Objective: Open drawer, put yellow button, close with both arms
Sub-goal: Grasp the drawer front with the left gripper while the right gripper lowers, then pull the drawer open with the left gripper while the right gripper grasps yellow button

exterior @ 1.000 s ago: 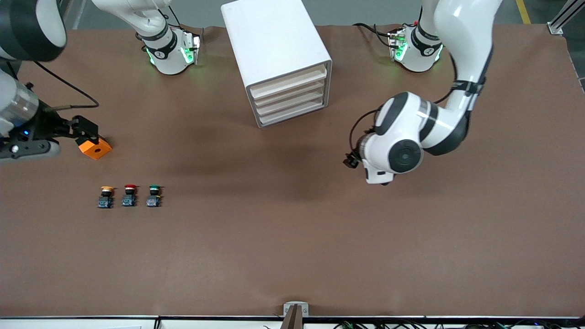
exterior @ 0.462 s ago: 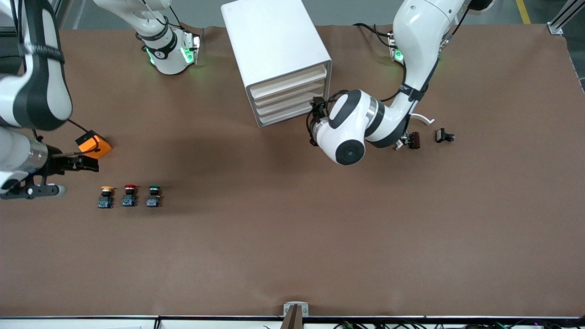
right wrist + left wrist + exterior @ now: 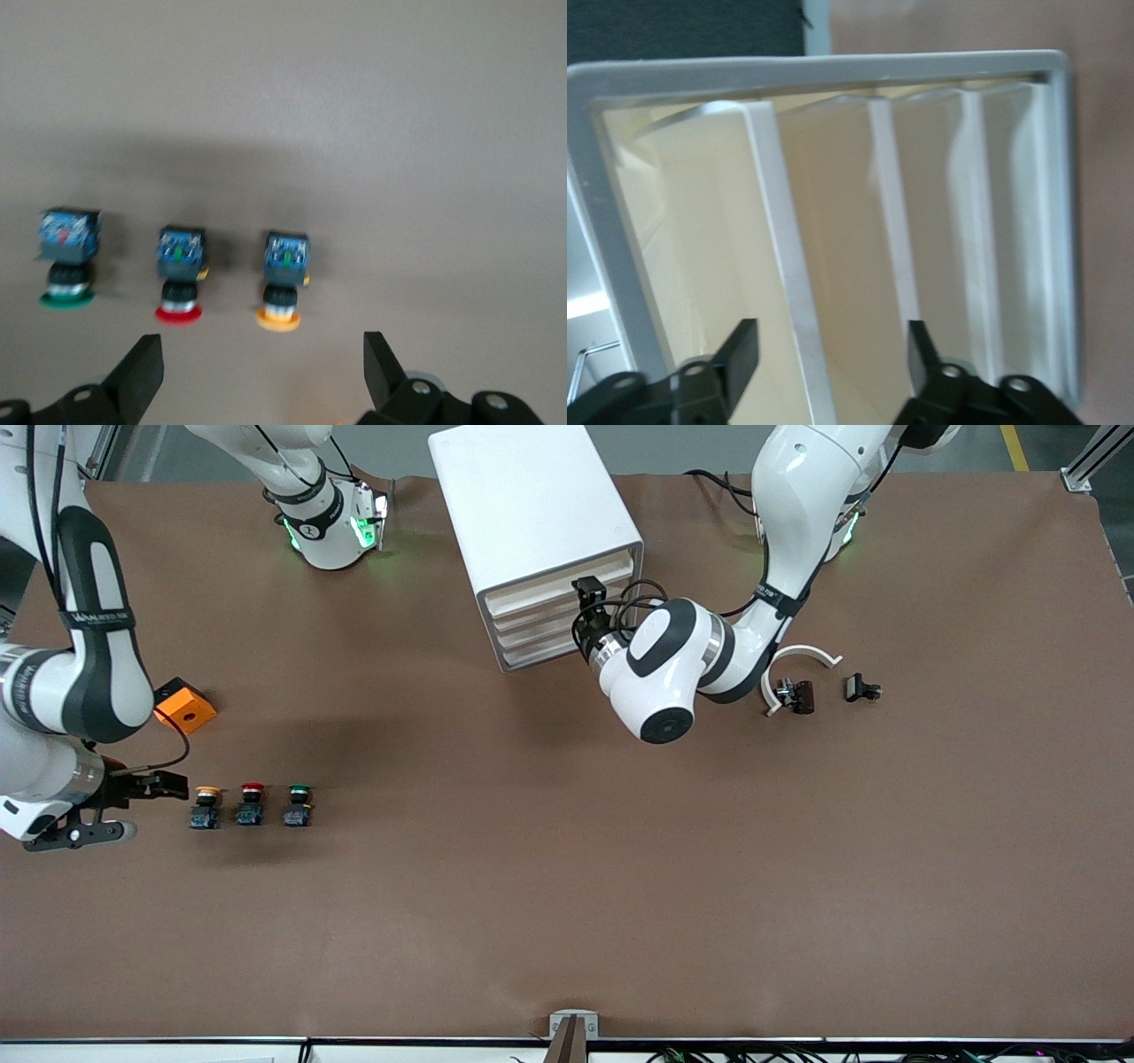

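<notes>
The white cabinet [image 3: 532, 505] stands at the robots' edge of the table, all drawers shut. Its uppermost drawer [image 3: 560, 583] also shows in the left wrist view [image 3: 700, 266]. My left gripper [image 3: 588, 591] is open right in front of the drawer fronts, level with the upper ones; in the left wrist view [image 3: 831, 350] its jaws straddle the strip between the top two drawers, touching nothing. The yellow button [image 3: 206, 806] lies on its side beside a red and a green one. My right gripper [image 3: 166, 786] is open and empty just beside it; in the right wrist view [image 3: 261, 367] the button [image 3: 285, 283] lies ahead of the jaws.
The red button [image 3: 252, 804] and green button [image 3: 299, 804] lie in a row with the yellow one. An orange block [image 3: 184, 708] lies farther from the camera than the buttons. A white curved piece [image 3: 797, 660] and two small black parts [image 3: 797, 695] lie toward the left arm's end.
My left arm swung in from over the table to the cabinet's drawer fronts. My right gripper moved from the orange block to beside the yellow button.
</notes>
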`<state>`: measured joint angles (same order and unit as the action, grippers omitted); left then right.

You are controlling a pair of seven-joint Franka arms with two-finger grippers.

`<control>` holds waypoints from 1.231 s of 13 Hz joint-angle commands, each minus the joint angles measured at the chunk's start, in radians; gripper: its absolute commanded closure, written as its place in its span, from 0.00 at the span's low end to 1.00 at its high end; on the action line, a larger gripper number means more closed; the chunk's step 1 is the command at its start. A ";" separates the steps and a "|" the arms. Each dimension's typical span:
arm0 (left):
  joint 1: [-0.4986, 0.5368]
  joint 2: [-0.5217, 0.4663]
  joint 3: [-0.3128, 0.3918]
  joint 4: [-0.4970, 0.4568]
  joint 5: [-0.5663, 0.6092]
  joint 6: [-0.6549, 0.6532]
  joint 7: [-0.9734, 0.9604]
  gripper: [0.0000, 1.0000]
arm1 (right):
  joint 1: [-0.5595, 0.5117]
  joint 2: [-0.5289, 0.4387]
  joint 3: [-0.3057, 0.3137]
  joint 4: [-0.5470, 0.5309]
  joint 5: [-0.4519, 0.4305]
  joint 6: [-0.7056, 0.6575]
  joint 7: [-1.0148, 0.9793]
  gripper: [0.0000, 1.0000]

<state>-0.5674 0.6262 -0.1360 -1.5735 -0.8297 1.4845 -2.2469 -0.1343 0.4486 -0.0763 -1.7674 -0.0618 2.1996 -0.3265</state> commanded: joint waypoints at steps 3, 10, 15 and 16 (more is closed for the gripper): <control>-0.046 0.039 0.006 0.020 -0.041 -0.039 -0.063 0.49 | -0.033 0.042 0.013 -0.149 -0.009 0.284 -0.009 0.00; -0.026 0.069 0.029 0.058 -0.037 -0.050 -0.074 1.00 | -0.073 0.157 0.016 -0.138 0.003 0.388 -0.097 0.00; 0.096 0.130 0.049 0.188 -0.037 -0.047 -0.063 1.00 | -0.070 0.183 0.020 -0.132 0.007 0.393 -0.095 0.61; 0.115 0.148 0.049 0.214 -0.038 -0.046 -0.062 1.00 | -0.065 0.182 0.020 -0.132 0.007 0.391 -0.095 0.71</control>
<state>-0.4737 0.7095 -0.0941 -1.4605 -0.8838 1.4007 -2.3189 -0.1912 0.6178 -0.0656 -1.9146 -0.0599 2.5890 -0.4062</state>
